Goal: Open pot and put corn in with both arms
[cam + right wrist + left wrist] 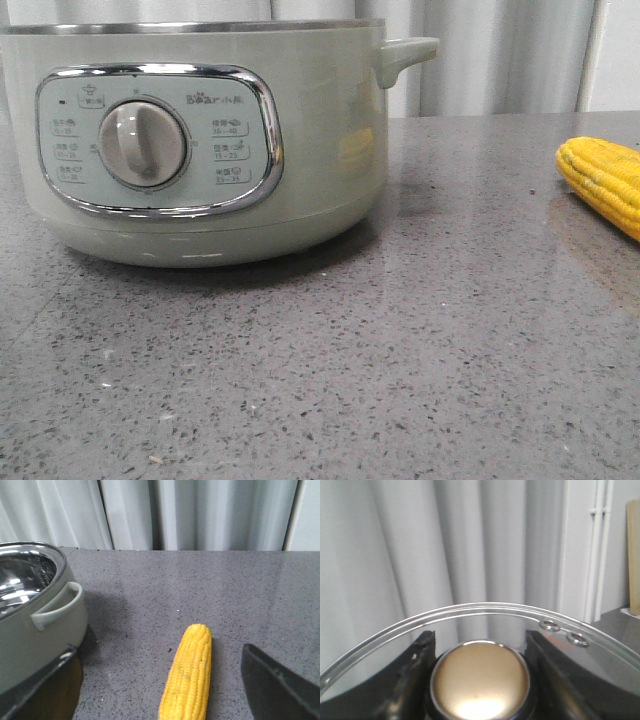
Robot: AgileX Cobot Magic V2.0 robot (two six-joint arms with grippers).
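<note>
The corn, light, stiff, bumpy, wants gripping mid-cob by the spread right end effector; the left end effector pinches the lid knob.

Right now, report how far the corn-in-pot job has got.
Done: the pale sage-green electric pot is open, its steel interior bare. In hand: the left pincer flanks the gold knob of the clear glass lid. Left: the bright yellow corn cob lies on the grey speckled counter between the open right pincer's fingers, ungrasped.
</note>
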